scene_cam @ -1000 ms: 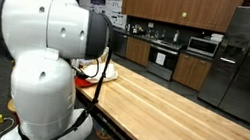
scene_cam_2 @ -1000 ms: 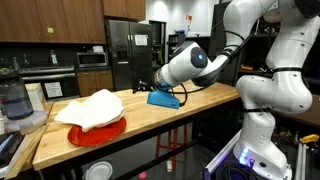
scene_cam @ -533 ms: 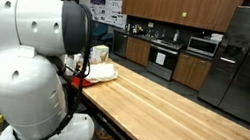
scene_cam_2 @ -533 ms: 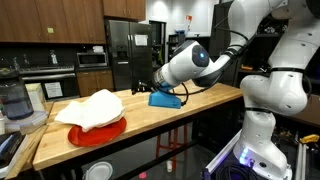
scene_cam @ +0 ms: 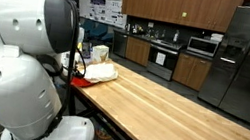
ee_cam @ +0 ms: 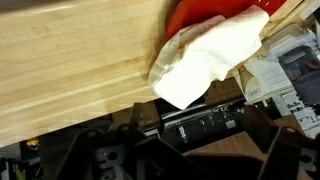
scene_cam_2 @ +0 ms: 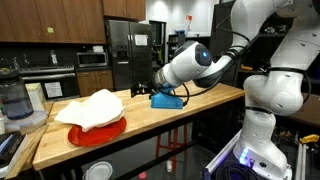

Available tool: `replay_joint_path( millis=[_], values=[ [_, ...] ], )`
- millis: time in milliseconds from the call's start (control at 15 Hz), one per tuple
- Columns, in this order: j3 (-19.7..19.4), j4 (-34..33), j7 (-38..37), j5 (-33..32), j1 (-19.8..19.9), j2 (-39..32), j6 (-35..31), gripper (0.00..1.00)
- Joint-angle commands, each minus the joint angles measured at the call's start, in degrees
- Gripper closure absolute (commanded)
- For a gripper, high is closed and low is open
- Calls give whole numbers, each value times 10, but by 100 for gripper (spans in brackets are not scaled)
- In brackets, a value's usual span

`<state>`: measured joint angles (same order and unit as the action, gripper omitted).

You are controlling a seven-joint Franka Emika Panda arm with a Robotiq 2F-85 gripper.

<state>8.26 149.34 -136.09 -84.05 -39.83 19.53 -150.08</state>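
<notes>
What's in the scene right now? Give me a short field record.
surface: wooden countertop
gripper: jaws open, nothing seen between them, well above the countertop
nearest thing: white cloth on the red plate
white cloth: piled on a red plate, apart from the gripper
wrist view: shows the cloth's edge overhanging the plate onto the wood

One white cloth (scene_cam_2: 95, 107). One red plate (scene_cam_2: 98, 136). One blue wedge thing (scene_cam_2: 165, 99). One wooden table (scene_cam: 179, 114). One white robot arm (scene_cam_2: 190, 65). One microwave (scene_cam: 202, 47). One big fridge (scene_cam: 248, 59). One stove (scene_cam: 162, 58).
</notes>
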Motion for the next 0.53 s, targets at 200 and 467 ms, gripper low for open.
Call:
replay_joint_path(
  millis=[200, 467],
  values=[
    [43, 33, 71, 53, 62, 37, -71, 0],
    [25, 52, 113, 83, 52, 46, -103, 0]
  ],
)
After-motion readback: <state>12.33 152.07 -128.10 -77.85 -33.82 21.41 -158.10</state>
